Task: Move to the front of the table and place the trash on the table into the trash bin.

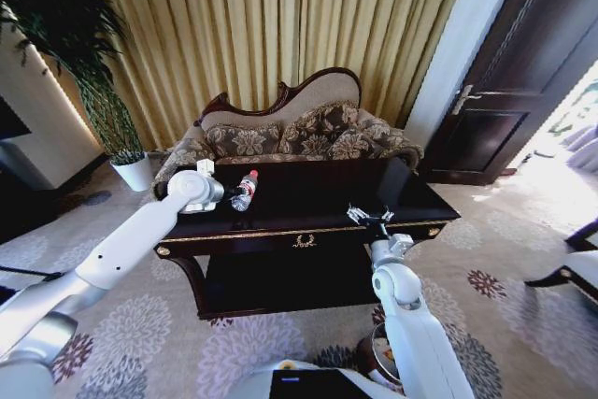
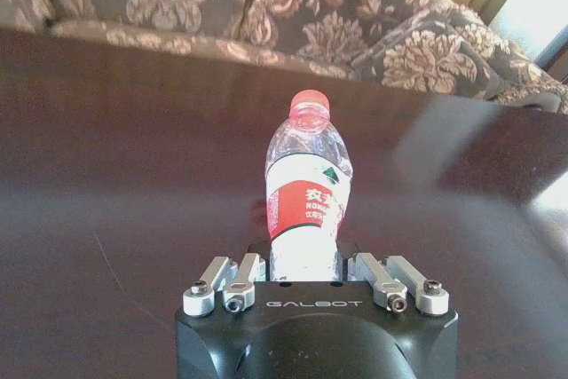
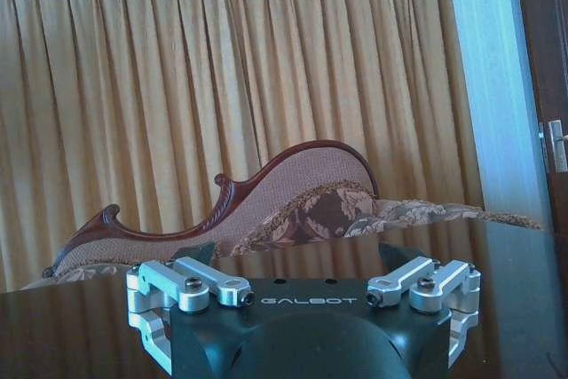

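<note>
The clear plastic bottle point(image 1: 245, 191) with a red cap and red-white label is held tilted over the left part of the dark glossy table point(image 1: 318, 195). My left gripper point(image 1: 227, 196) is at its base. In the left wrist view the bottle point(image 2: 306, 197) points its cap away from me, and its base sits between the fingers point(image 2: 246, 274), which are drawn in against it. My right gripper point(image 1: 368, 216) hovers at the table's front right edge, open, its fingers point(image 3: 191, 283) spread wide with nothing between them. The dark round trash bin point(image 1: 370, 362) stands on the carpet by my right arm, partly hidden by it.
A floral sofa point(image 1: 299, 133) with a carved wooden back stands right behind the table. A potted plant point(image 1: 131, 170) is at the far left and a dark door point(image 1: 505, 109) at the right. Patterned carpet surrounds the table, whose lower shelf point(image 1: 280, 277) faces me.
</note>
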